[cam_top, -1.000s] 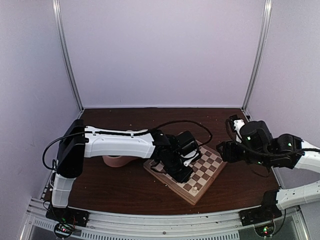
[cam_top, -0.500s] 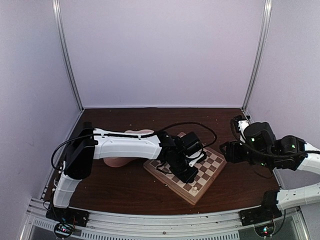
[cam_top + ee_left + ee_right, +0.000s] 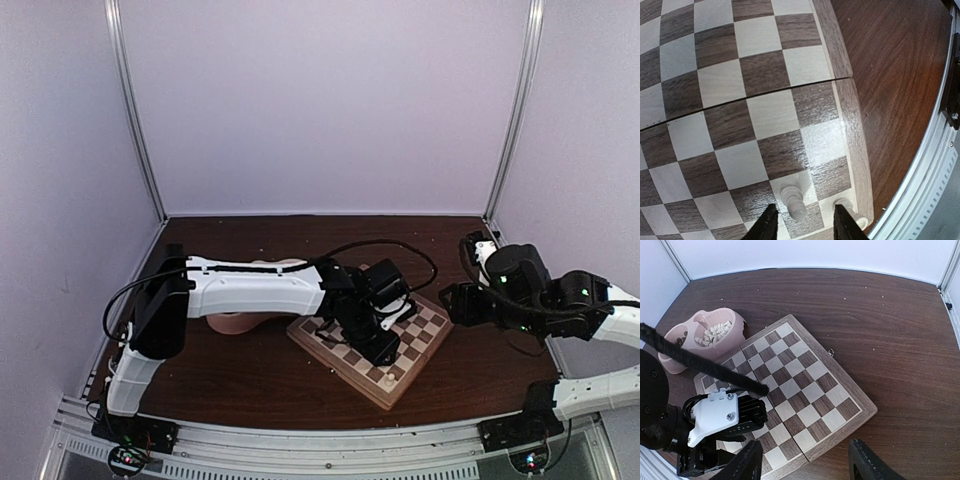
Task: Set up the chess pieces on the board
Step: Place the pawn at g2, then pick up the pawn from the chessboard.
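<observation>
Two chess pieces (image 3: 792, 200) stand on the board's (image 3: 850, 115) corner squares; my left gripper (image 3: 805, 221) straddles one, jaws parted, gripping nothing; my right gripper (image 3: 805, 462) is spread, empty; nearly all the others wait in the pink dish (image 3: 675, 360).

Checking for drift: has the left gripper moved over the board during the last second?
Yes. The left gripper shifted slightly rightward along the board.

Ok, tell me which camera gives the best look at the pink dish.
Right wrist view: the pink dish lies open to the camera, cream pieces visible in one bowl, only a cable crossing it. The top view shows just a bit of the dish behind the left arm. The left wrist view misses it.
</observation>
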